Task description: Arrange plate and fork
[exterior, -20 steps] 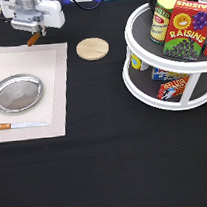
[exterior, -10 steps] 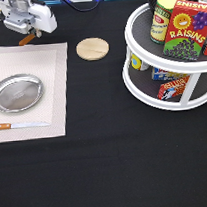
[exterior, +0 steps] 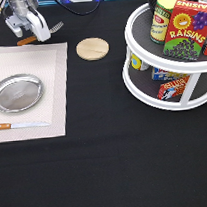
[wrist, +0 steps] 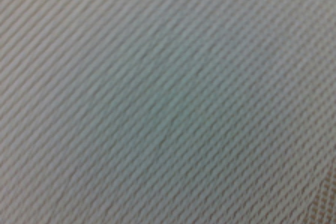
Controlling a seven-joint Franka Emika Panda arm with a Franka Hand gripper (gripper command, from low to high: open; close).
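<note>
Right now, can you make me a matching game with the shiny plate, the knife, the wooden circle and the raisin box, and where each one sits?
Things:
1. round shiny silver metal plate
2. knife with flat silver blade
3. round tan wooden coaster
4. red raisins box

Places:
A. top shelf of the white turntable
B. bare black table
C. middle of the pale placemat
D. placemat's bottom edge in the exterior view

Pairs: 1-C, 2-D, 3-B, 4-A

— Which words can we read here?

— We read "RAISINS" on the red box (exterior: 187, 29) on the upper shelf of the white turntable rack (exterior: 136, 26), far from the jaws.

— And the can (exterior: 160, 18) beside it?

— Its label is too small for us to read.
</note>
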